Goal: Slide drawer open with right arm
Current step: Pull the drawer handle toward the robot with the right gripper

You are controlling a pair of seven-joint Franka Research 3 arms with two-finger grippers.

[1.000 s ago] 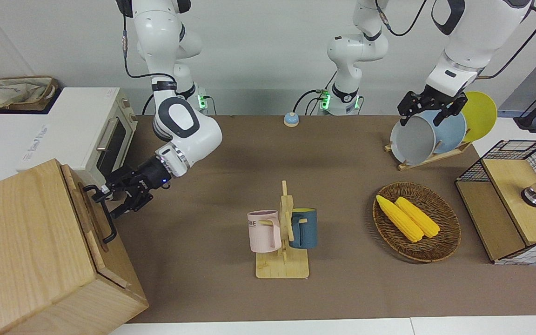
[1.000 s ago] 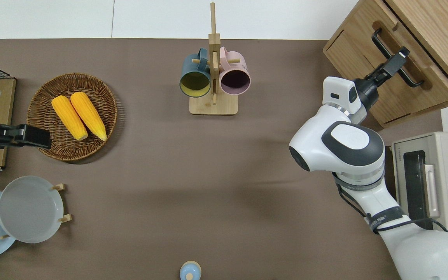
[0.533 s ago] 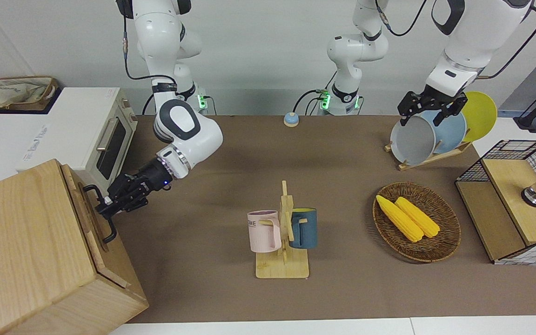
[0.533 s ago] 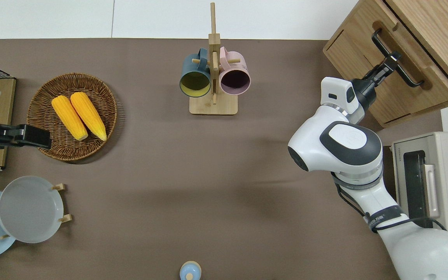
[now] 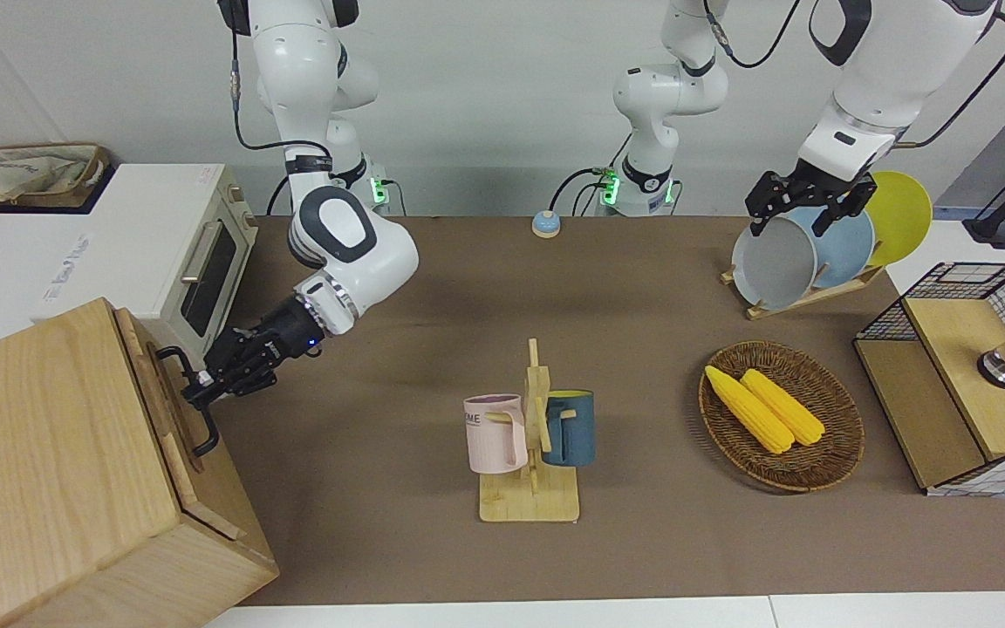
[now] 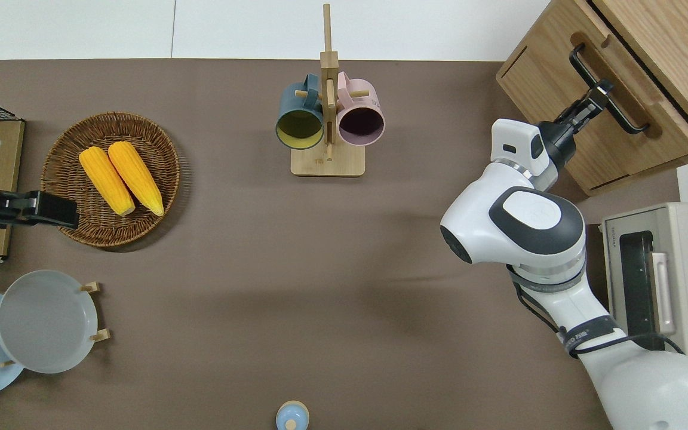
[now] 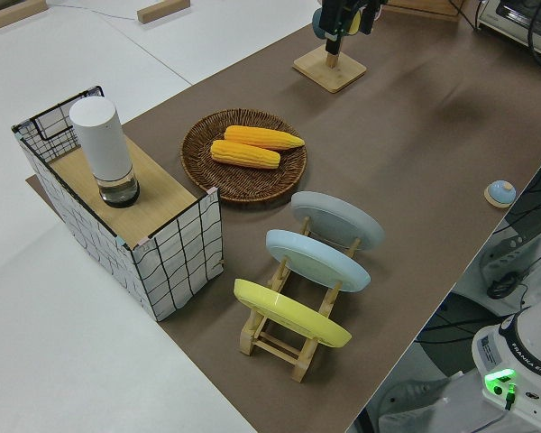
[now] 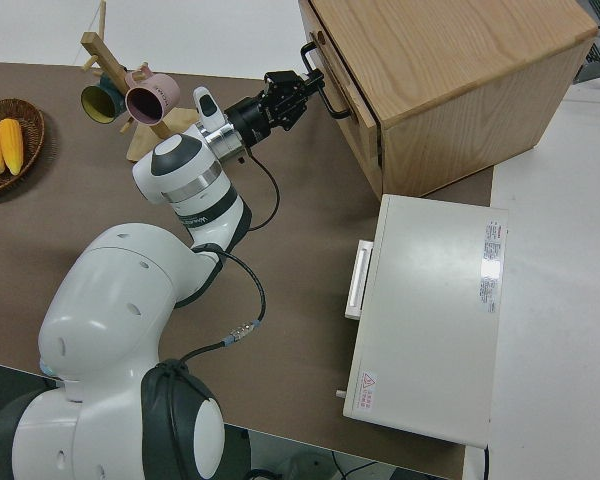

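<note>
The drawer (image 5: 173,417) is the light-wood front in the top of the large cabinet (image 5: 49,471) at the right arm's end of the table. Its black bar handle (image 6: 629,117) runs along the front. My right gripper (image 5: 202,386) is shut on the middle of that handle, also seen as the right gripper (image 6: 602,94) from overhead and the right gripper (image 8: 302,92) from the side. A blue light shows on its wrist (image 5: 314,342). The drawer front (image 6: 604,122) stands only slightly out from the cabinet. My left arm is parked, its gripper (image 5: 803,214) open.
A white toaster oven (image 5: 162,249) stands beside the cabinet, nearer to the robots. A mug rack (image 5: 530,445) with two mugs is mid-table. Toward the left arm's end are a corn basket (image 5: 782,414), a plate rack (image 5: 816,249) and a wire-mesh rack (image 5: 960,384).
One second ago the right gripper's fingers stood open around the handle; they have since shut on it. The arm's elbow has shifted slightly away from the cabinet. The left arm is unchanged.
</note>
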